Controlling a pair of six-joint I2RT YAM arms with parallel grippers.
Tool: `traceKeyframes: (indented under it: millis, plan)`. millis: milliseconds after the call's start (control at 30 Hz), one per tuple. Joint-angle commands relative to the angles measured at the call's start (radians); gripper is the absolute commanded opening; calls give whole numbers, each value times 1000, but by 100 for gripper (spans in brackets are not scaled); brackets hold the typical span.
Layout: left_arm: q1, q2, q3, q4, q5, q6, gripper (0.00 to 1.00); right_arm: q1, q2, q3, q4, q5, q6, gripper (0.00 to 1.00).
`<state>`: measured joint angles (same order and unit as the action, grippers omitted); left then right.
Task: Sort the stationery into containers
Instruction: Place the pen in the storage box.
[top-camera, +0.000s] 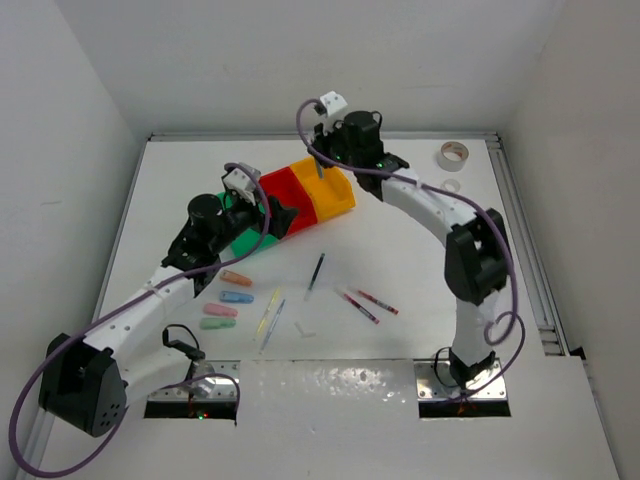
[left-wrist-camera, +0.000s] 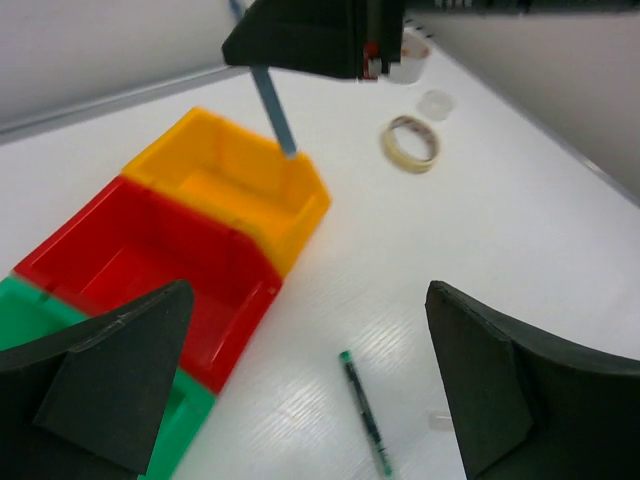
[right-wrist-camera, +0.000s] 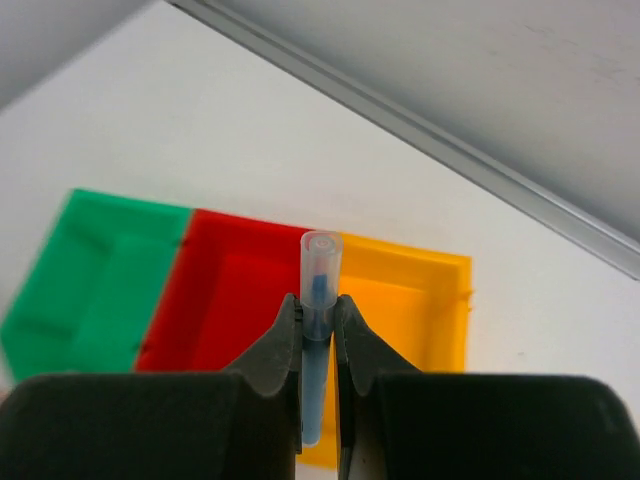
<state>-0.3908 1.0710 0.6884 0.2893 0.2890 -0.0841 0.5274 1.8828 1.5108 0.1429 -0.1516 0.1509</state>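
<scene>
Right gripper (right-wrist-camera: 318, 310), stretched toward 11 o'clock, clamps the blue pen (right-wrist-camera: 320, 265) above the yellow bin (right-wrist-camera: 425, 300); left gripper (left-wrist-camera: 306, 320) stands wide apart, seemingly over the green bin (left-wrist-camera: 18, 308).

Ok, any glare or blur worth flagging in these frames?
Top external: sharp overall, glare patch at the near edge of the table. Left wrist: the left end effector looms as dark, soft shapes. Right wrist: the blue pen is fairly crisp, the red bin behind slightly soft.

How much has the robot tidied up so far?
Hardly any: the red bin and yellow bin look empty. The right hand holds a blue pen above the yellow bin's rim. Other pens, pastel pieces and tape rolls lie loose on the table.
</scene>
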Motion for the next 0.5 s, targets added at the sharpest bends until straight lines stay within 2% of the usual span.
traceKeyframes:
  millis: [0,100,267,467]
  plan:
    - [7,-40,25,-96,-152,38,100,2,160,234,-300,171,-143,0]
    - [15,-51,17,-114,-171,44,100,3,277,337,-309,237,-208,0]
    - [33,-54,7,-113,-191,50,100,3,393,377,-249,271,-234,0]
    - [56,-52,3,-105,-191,64,100,6,443,339,-230,273,-173,0]
